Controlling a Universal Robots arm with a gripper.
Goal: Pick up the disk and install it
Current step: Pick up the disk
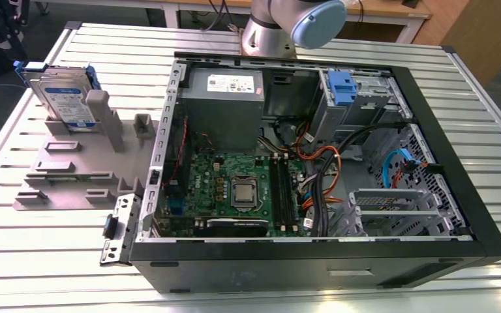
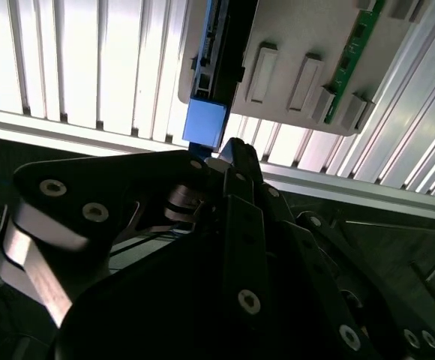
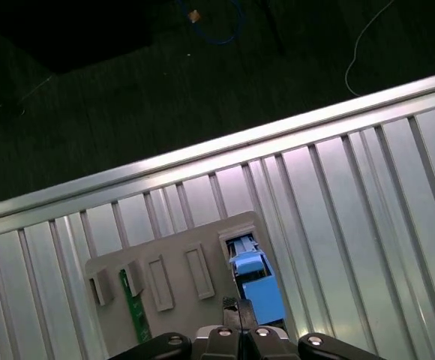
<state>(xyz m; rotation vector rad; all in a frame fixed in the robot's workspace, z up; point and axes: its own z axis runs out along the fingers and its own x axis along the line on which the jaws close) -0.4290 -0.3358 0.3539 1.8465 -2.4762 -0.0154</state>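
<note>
Silver disk (image 1: 63, 98): upright, blue plastic caddy (image 1: 34, 67), in grey moulded rack (image 1: 68, 171).
Hand (image 2: 229, 150): black, tips together, empty.
Counter (image 1: 24, 261): ribbed metal.

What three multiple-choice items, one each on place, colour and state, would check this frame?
1. Where is the disk? A on the floor; B upright in the grey stand; C on a chair.
2. What colour is its frame? A blue; B red; C green.
3. The computer case is: A closed; B upside down; C open on top.
Answers: B, it stands in the stand beside the case; A, blue edges show in the exterior view; C, the circuit board is exposed.
</note>
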